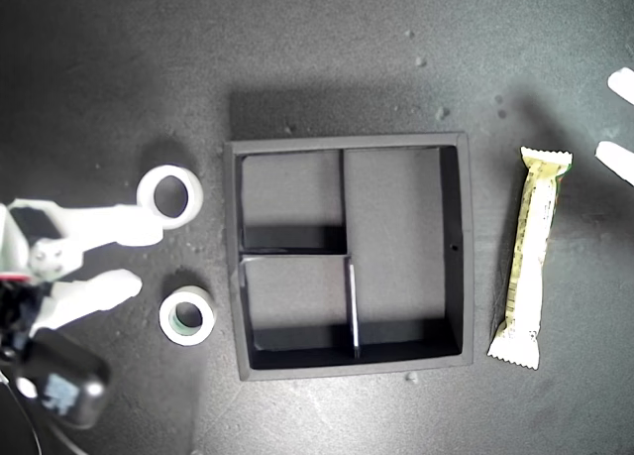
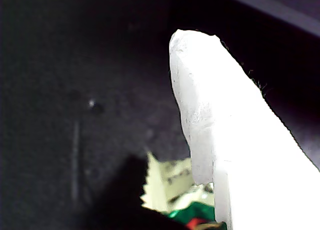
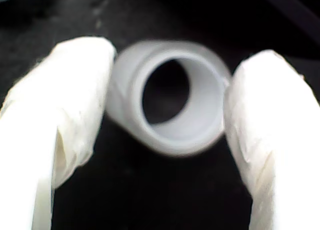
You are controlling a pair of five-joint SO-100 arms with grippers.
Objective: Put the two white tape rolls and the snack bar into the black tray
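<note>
Matte black tray (image 1: pixel 451 247), white rolls (image 1: pixel 170 195)

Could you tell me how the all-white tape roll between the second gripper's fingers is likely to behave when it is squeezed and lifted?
The all-white tape roll is a thick-walled ring, so it probably stays stiff. Its smooth curved side may slip between my second gripper's fingers. It lies flat in the exterior view; tipped on edge, it could roll.

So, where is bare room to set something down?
All three compartments of the black tray are bare, also the table strip between tray and snack bar. Crowded: the exterior view's left, with all-white roll, green-core roll and my second end effector.
</note>
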